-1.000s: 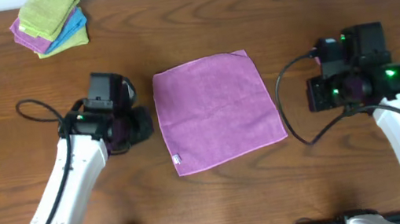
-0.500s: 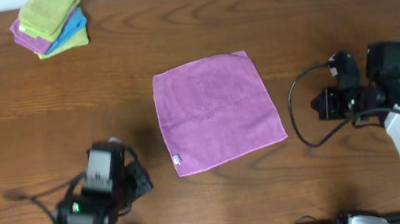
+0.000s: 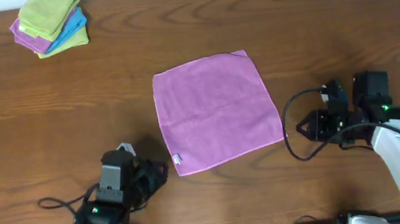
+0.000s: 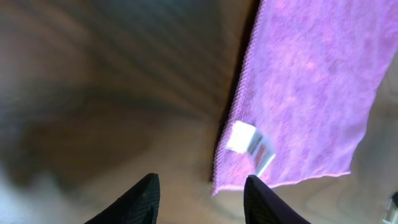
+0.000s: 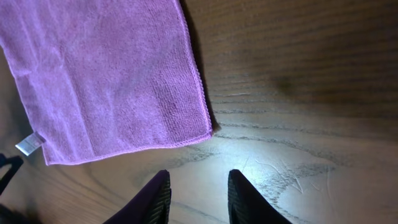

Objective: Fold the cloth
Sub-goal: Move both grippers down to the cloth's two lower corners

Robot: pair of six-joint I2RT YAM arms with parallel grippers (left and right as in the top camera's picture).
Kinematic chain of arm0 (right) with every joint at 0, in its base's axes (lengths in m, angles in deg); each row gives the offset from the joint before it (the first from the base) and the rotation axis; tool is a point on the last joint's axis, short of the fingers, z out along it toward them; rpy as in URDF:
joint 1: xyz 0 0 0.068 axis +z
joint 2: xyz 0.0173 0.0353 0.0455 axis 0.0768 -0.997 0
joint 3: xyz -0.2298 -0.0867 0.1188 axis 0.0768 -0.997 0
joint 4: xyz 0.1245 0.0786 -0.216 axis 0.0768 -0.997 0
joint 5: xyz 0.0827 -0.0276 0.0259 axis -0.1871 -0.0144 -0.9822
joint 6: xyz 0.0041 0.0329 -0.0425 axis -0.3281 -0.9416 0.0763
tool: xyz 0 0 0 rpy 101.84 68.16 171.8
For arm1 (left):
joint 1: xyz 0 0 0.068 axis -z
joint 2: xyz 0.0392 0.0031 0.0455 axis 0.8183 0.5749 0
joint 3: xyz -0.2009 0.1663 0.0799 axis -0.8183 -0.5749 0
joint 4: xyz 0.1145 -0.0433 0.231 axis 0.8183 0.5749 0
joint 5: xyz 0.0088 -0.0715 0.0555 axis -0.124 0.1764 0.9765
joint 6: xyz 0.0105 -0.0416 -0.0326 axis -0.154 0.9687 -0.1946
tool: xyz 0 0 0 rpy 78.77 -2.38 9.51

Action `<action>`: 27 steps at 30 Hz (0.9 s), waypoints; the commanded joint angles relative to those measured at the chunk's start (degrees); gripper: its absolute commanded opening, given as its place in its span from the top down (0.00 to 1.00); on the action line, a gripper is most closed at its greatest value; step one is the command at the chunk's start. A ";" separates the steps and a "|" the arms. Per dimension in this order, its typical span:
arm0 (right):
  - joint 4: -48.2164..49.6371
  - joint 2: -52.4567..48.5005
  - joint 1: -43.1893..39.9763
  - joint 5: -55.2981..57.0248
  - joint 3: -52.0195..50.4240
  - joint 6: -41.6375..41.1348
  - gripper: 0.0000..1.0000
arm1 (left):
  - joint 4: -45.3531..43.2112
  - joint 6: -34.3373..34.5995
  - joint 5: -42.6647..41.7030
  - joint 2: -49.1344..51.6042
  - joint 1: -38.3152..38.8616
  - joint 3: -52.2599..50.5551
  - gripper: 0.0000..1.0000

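Note:
The cloth (image 3: 216, 111) is a lilac square lying flat in the middle of the table, its small white tag (image 3: 177, 161) on the front-left edge. My left gripper (image 3: 157, 171) sits low just left of the front-left corner, open with nothing between its fingers. In the left wrist view the cloth (image 4: 311, 93) and its tag (image 4: 249, 140) lie just ahead of the left gripper (image 4: 202, 180). My right gripper (image 3: 305, 126) is open beside the front-right corner. The right wrist view shows the cloth (image 5: 106, 74) with its corner just beyond the empty right gripper (image 5: 199, 174).
A stack of folded cloths (image 3: 50, 23), green, blue and purple, sits at the back left corner of the wooden table (image 3: 345, 19). A black cable (image 3: 292, 134) loops beside the right arm, close to the cloth's right edge.
Both arms have drawn back toward the front edge and come down beside the cloth's two front corners. Both grippers have gone from shut to open.

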 commanded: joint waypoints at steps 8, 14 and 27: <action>4.20 -1.53 -0.46 0.37 -0.46 -1.31 0.55 | -15.91 2.08 -12.68 18.29 0.24 0.28 0.62; 7.26 -8.33 -0.46 -1.81 -0.55 -1.31 0.57 | -16.83 2.05 -14.78 19.52 0.24 0.28 0.63; 10.23 -18.60 -0.46 -4.96 -0.55 -0.02 0.55 | -16.63 2.05 -14.71 19.52 1.57 0.28 0.62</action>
